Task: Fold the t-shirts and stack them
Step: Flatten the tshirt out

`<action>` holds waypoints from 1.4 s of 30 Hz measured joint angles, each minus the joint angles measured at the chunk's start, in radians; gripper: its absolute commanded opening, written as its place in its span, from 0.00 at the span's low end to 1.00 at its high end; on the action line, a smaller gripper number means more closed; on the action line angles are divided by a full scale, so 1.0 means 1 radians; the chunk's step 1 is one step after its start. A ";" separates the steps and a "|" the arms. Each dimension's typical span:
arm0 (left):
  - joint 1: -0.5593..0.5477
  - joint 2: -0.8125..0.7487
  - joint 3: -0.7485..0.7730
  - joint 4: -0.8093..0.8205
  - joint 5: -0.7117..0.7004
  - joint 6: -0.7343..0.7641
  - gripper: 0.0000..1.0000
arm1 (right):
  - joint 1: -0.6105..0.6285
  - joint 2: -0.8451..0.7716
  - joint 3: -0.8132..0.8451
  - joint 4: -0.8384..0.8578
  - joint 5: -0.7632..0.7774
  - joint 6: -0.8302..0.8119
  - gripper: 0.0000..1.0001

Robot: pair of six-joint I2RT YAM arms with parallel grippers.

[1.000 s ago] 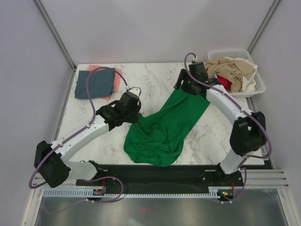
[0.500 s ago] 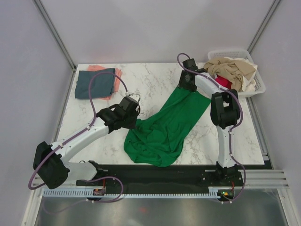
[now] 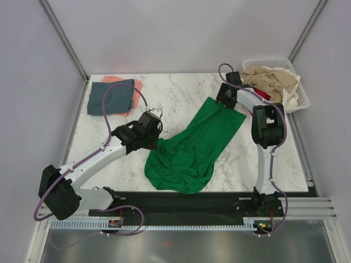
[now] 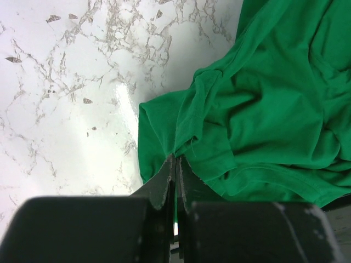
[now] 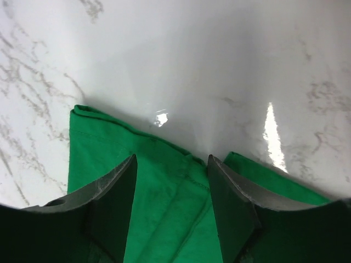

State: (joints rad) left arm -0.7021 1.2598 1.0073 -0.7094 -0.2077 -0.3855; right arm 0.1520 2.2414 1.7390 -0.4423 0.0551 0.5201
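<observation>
Not far along. A blue-grey tee (image 3: 109, 97) sits folded on a pink tee (image 3: 137, 87) far left, and more wait in the basket (image 3: 266, 59). The green tee (image 3: 192, 148) lies crumpled mid-counter. The left claw (image 4: 175, 164) pinches its left edge, and the right claw (image 5: 171, 160) is spread over the far hem.

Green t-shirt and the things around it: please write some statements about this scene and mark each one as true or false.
1. The left gripper is shut on an edge of the green t-shirt. True.
2. The right gripper is shut tight on the shirt. False: its jaws stand apart, with the shirt's hem between them.
3. The blue-grey t-shirt lies folded on the pink t-shirt. True.
4. The white basket is empty. False: it holds beige cloth and red cloth.
</observation>
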 measured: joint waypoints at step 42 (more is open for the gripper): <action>0.010 0.007 0.000 0.000 0.002 0.000 0.02 | 0.077 -0.053 -0.021 -0.002 0.131 0.012 0.50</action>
State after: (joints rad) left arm -0.6918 1.2671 1.0073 -0.7097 -0.2054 -0.3859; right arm 0.2287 2.1883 1.7176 -0.4446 0.1864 0.5323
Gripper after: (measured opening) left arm 0.025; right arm 0.505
